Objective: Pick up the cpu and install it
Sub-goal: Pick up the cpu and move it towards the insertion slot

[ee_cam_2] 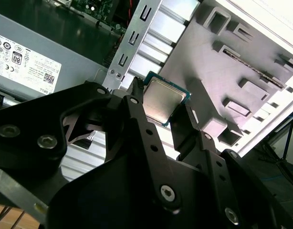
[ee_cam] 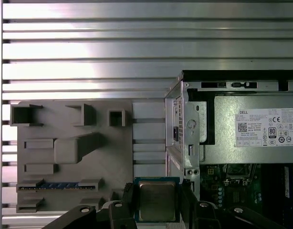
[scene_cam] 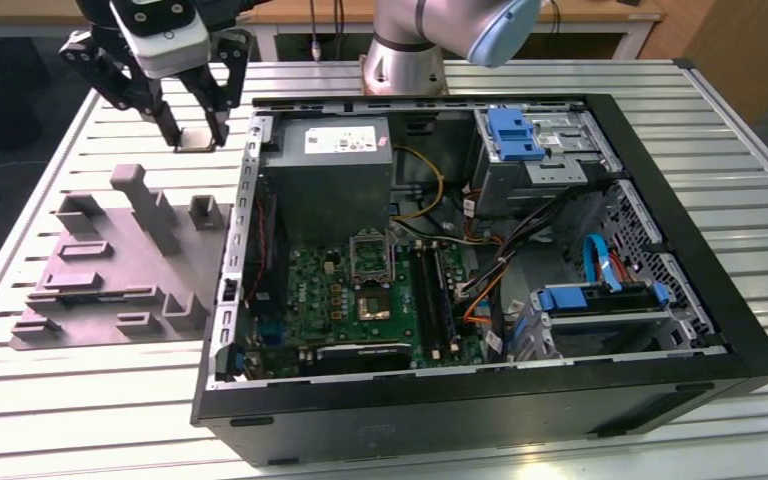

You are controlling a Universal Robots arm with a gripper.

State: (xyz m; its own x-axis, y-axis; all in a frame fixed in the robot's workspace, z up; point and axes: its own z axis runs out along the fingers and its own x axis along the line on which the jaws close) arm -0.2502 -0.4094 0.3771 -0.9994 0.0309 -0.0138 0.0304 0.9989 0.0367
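One cpu point(ee_cam: 157, 200), pinched by one gripper point(scene_cam: 195, 135)
Two fingers point(scene_cam: 164, 120) clamp its opposite edges above the table point(scene_cam: 117, 380), by one grey tray point(scene_cam: 104, 270) and one open case point(scene_cam: 704, 300)

**Camera layout: 1 wide, 2 on my wrist**

Exterior view: off my arm, high and well back, tilted down over the whole open case point(scene_cam: 491, 420). The fixture plate point(scene_cam: 104, 270) is at the exterior view's left, with my gripper point(scene_cam: 195, 138) near the plate's far end.

First wrist view: looks straight down at the slatted table point(ee_cam: 89, 47), mid range.

Second wrist view: very close, oblique, sighting along my fingers point(ee_cam_2: 137, 126).

Both wrist views share the cpu point(ee_cam: 157, 200) point(ee_cam_2: 163, 100) pinched at my fingertips, the fixture plate and the power supply point(ee_cam: 251, 152) point(ee_cam_2: 41, 52). All three views overlap at that case corner.
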